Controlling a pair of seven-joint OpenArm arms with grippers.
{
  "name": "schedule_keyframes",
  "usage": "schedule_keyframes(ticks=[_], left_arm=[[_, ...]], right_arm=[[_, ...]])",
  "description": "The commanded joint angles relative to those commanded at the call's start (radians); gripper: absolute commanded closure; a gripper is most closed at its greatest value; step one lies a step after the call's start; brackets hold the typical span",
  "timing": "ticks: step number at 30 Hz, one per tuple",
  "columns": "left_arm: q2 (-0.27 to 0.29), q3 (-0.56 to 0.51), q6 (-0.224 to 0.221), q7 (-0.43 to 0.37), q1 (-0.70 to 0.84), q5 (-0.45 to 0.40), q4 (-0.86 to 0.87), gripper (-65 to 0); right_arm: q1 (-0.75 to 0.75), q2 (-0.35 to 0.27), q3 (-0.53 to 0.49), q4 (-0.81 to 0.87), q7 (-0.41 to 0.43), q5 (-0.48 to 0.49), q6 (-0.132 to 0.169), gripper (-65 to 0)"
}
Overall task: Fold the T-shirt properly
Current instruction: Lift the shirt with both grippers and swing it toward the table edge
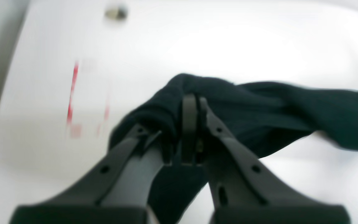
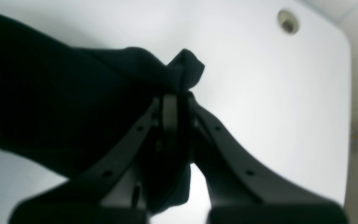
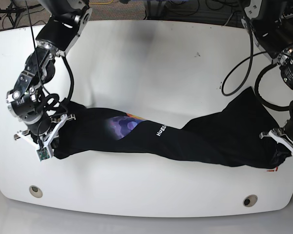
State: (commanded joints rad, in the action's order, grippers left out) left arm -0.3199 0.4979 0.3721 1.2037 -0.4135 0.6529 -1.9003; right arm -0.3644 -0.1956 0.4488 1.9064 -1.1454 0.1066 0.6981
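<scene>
One white tabletop fills most of what we see, and across its near half lies the T-shirt, a long black bundle stretched sideways between the two arms, bunched and creased rather than flat. In the base view its thicker end rises in folds towards that view's right, while the narrower end runs to the left.

We see the left pincer with its fingers drawn together on a gathered ridge of the black cloth; in the left wrist view the fabric wraps around and over the tips and trails off to the side. In the base view this pincer sits at the right-hand end of the shirt, close to the tabletop's near edge.

We see the right pincer likewise clamped on the T-shirt, a small peak of cloth poking up beyond the tips and the rest hanging in a dark mass beside it. In the base view it grips the opposite end.

On the shirt we can make out a purple-blue graphic with a sliver of orange at its upper edge, and beside it small white lettering of which only "HUGG" is legible before it disappears into a fold.

Red marks show on the tabletop in the left wrist view, too blurred to read.
</scene>
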Motion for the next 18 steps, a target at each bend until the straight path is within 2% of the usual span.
schedule_keyframes(ticks=[3,9,14,18], left_arm=[[0.000,-0.020,-0.002,0.000,-0.060,-0.032,0.000,-0.8],[0.000,-0.061,0.003,0.000,-0.210,-0.129,0.002,-0.8],[-0.005,-0.063,0.003,0.000,-0.322,-0.152,0.018,-1.0],[-0.038,-0.063,0.003,0.008,-0.414,-0.150,0.092,-1.0]], right_arm=[[-0.052,-0.008,-0.020,-0.011,-0.015,0.000,0.000,0.0],[-0.176,-0.077,-0.078,-0.043,-0.021,0.000,0.000,0.0],[-0.295,-0.137,-0.130,-0.066,-0.023,0.000,0.000,0.0],[-0.404,-0.178,-0.169,-0.097,-0.023,0.000,0.000,0.0]])
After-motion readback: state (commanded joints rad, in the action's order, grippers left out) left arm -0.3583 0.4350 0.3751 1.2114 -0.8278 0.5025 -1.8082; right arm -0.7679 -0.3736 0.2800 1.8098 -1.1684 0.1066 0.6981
